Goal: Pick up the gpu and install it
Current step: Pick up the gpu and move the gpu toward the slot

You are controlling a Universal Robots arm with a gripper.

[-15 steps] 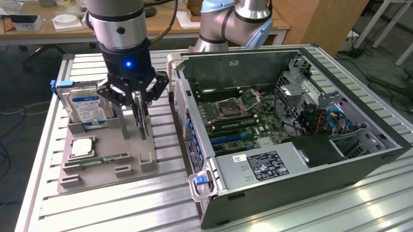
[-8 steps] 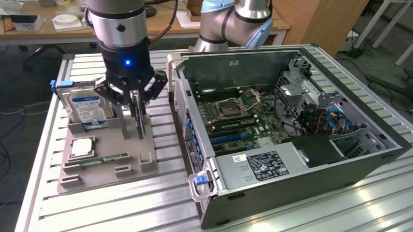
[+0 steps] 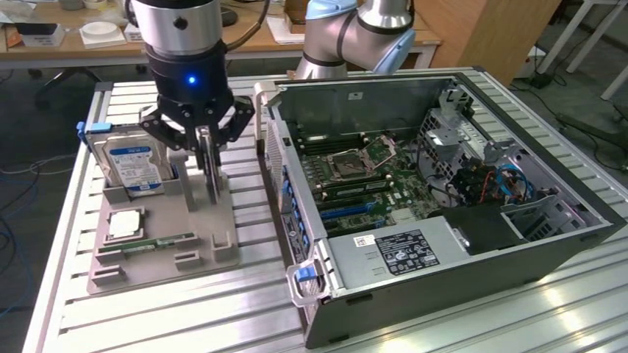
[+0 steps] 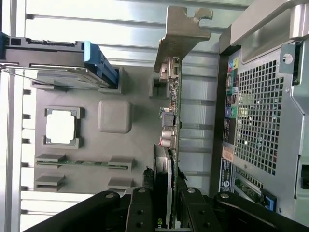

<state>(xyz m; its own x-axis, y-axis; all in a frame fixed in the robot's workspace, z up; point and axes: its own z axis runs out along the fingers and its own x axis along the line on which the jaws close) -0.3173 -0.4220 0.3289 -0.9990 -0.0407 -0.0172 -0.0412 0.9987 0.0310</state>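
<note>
The gripper [image 3: 204, 145] is clenched on the upper edge of the graphics card [image 3: 212, 180]. The card hangs upright between the jaws above the grey tray [image 3: 157, 257], near the tray's hard drive [image 3: 132, 165].

Silver arm [image 3: 343, 37] with pale-blue joint caps [image 3: 327, 9], black wrist [image 3: 187, 94] showing a blue light [image 3: 191, 79], black-linked tool [image 3: 204, 141].

gpu [image 3: 210, 176]: thin flat card with a dark face, upright on its long edge. It hangs above the grey tray [image 3: 157, 250], on the exterior view's left of the open case [image 3: 549, 243]. Its silver end bracket [image 4: 181, 34] is at the far end. The gripper [image 3: 203, 147] clamps its top edge. It is lifted clear of the slot.
</note>
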